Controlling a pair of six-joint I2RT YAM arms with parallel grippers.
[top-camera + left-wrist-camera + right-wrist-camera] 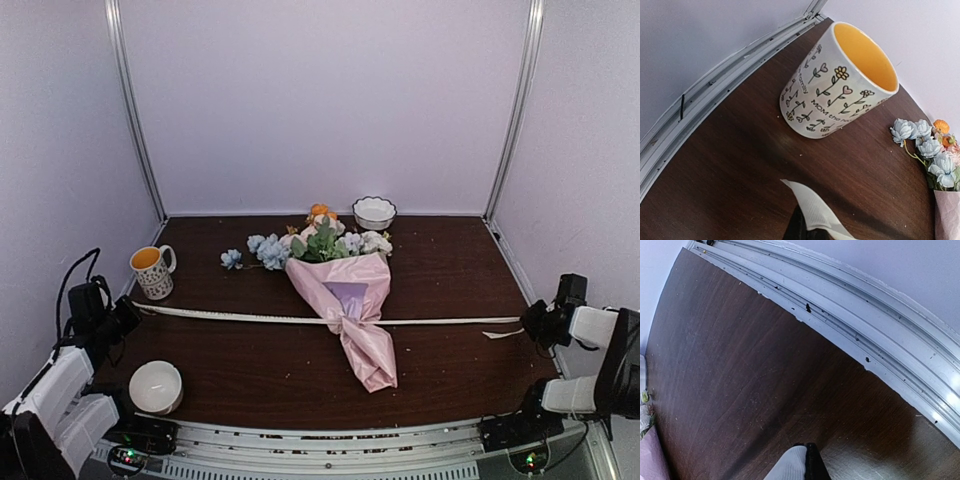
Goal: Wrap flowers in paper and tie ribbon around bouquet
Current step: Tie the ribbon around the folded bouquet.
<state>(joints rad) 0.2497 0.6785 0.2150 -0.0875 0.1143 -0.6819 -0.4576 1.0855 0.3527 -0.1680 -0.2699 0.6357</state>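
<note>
A: Bouquet (pixel 350 300), where?
B: Middle of the table (pixel 450 270). Pink paper (pixel 368 350) cone, tip pointing near and a bit right, flowers (pixel 320 242) at the far end.
A: Ribbon (pixel 240 317)?
B: Runs straight left to right and crosses the cone at its pinched waist, roughly square to the cone's long axis. Looks cinched there; can't tell if a knot is made.
A: Grippers?
B: Left gripper (pixel 130 312) is clamped on the ribbon's left end, just near of the mug (pixel 152 270). Right gripper (pixel 530 325) is clamped on the right end, by the table's right edge. Both wrist views show a ribbon tip pinched in closed fingers.
A: So the bouquet sits between them?
B: Yes, inward from both, slightly nearer the right one I'd say. Next move probably lifts both ends up and back. Slack ribbon could slide off the waist.
</note>
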